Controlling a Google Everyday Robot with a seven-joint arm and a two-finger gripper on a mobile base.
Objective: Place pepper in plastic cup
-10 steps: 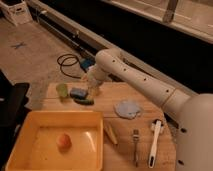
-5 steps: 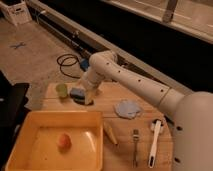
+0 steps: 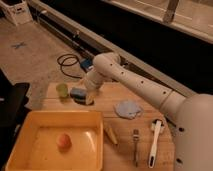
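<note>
Wooden tabletop (image 3: 112, 95) is seen from above. A large yellow plastic tray (image 3: 30, 116) sits at the near left corner and is taken as the reference for all positions.

- A small round orange object (image 3: 63, 141) lies inside the tray, near its middle.
- The small pale green translucent plastic cup (image 3: 61, 89) stands upright just beyond the tray's far edge, toward the tray's middle.
- A blue rectangular sponge (image 3: 78, 92) lies beyond the tray's far right corner, just beside the cup.
- The slim dark green pepper (image 3: 81, 100) is made out as a dark strip between the sponge and the tray's far edge. It is outside the cup and partly hidden by the gripper. Whether it touches the sponge cannot be told.
- The white robot arm (image 3: 135, 85) reaches in from the right of the tray, bends beyond it and is angled down toward its far right corner.
- The gripper (image 3: 89, 94) is held well above the table beyond the tray's far right corner, at the right end of the sponge and pepper. Its jaws are spread wide, and nothing is seen held between them.
- A pale yellow banana-like piece (image 3: 110, 135) lies along the tray's right wall.
- A metal fork (image 3: 135, 146) and a white long-handled brush (image 3: 155, 142) lie further right of the tray.
- A grey-blue crumpled cloth (image 3: 127, 108) lies right of the tray's far right corner.
</note>
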